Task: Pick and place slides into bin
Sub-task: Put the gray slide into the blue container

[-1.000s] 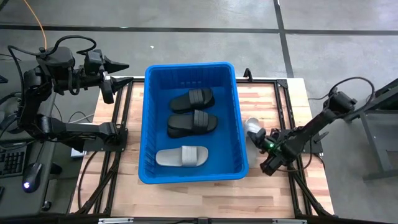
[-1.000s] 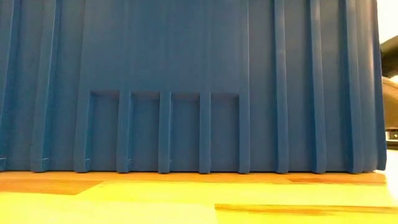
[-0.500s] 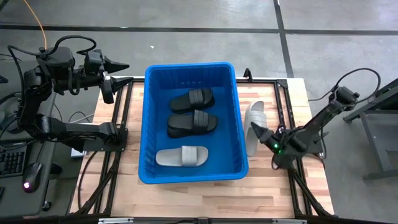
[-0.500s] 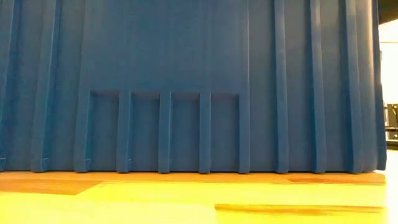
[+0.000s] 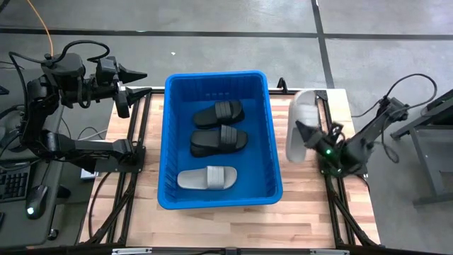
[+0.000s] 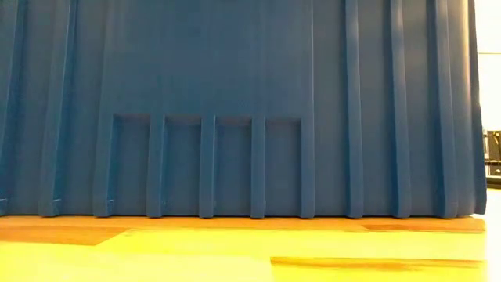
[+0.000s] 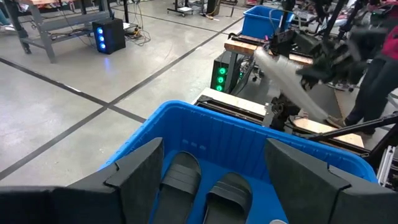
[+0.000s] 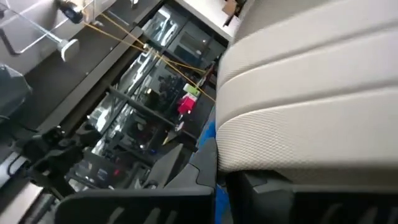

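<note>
Since a moment ago, the right end effector (image 5: 306, 133) has risen, clamped on a light grey slide (image 5: 300, 122), which now hangs above the worktop (image 5: 306, 205) just beside the bin (image 5: 216, 201). Three slides lie inside the bin. Off to the far left, the left end effector (image 5: 139, 74) waits, fingers apart.

Grey concrete floor (image 5: 212, 35); wooden table (image 5: 311, 219)

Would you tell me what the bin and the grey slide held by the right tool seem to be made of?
The bin looks like moulded plastic, glossy blue with ribbed walls. The grey slide, clamped by the right tool, seems to be matte rubber or foam, with a finely dimpled surface in the right wrist view.
</note>
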